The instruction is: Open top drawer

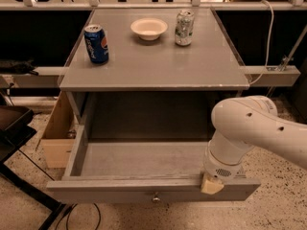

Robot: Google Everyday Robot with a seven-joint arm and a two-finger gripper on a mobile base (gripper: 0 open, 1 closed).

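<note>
The top drawer [139, 159] is pulled far out from under the grey tabletop. Its grey inside shows and holds nothing. Its flat front [105, 193] faces the camera with a small round metal knob [155, 198] at centre. My white arm [254, 128] comes in from the right. My gripper [211, 184] sits at the top edge of the drawer front, right of the knob, with a cream fingertip showing over the edge. The arm's wrist hides most of the gripper.
On the tabletop [158, 66] stand a blue Pepsi can [96, 43], a white bowl [149, 28] and a silver-green can [183, 28]. A wooden box side [57, 128] is at the drawer's left. A black object [12, 128] stands at far left. Speckled floor lies around.
</note>
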